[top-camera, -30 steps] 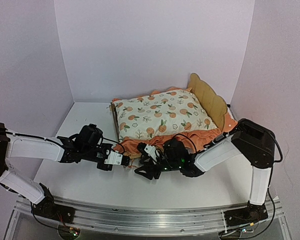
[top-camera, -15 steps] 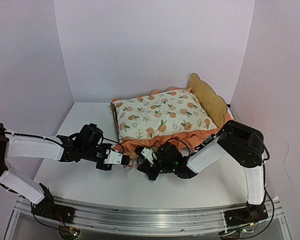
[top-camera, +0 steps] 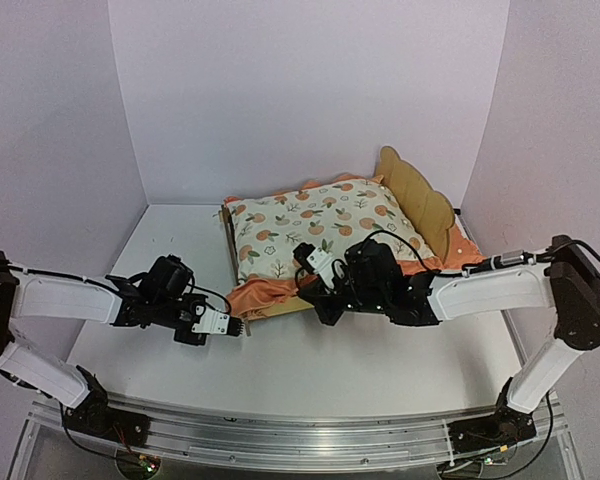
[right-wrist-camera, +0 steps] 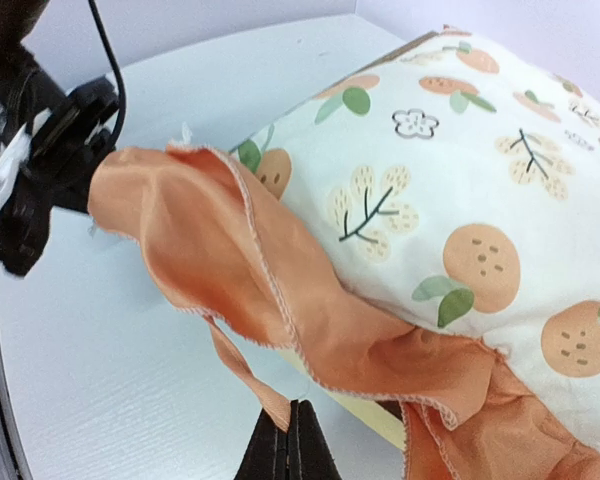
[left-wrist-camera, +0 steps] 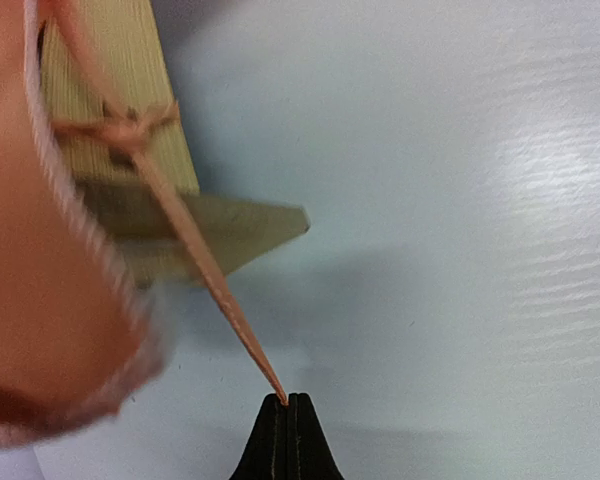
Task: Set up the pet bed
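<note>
Top view: the pet bed (top-camera: 416, 196) sits at the rear right of the table (top-camera: 310, 375). Its scalloped headboard is toward the right wall and its foot end toward the left. The orange-print mattress pad (top-camera: 320, 235) lies on it and covers the base. An orange ruffle (top-camera: 262, 298) spills over the near foot corner. Both arms reach toward that corner from opposite sides, with the grippers near each other but apart. Finger state is not readable from this view.

Left wrist view: the left gripper (left-wrist-camera: 288, 425) has its jaws pressed together, nipping the end of a thin orange tie (left-wrist-camera: 195, 250). The tie runs taut, up and left, to a knot (left-wrist-camera: 120, 130) against the bed's plywood corner. The ruffle is only a blur at the left edge.

Right wrist view: the right gripper (right-wrist-camera: 288, 430) is likewise clenched, pinching a fabric strip (right-wrist-camera: 242, 372) that hangs from under the ruffle. Only this view shows the pad's print up close. The left gripper's dark body sits at far left, next to the ruffle's end.
</note>
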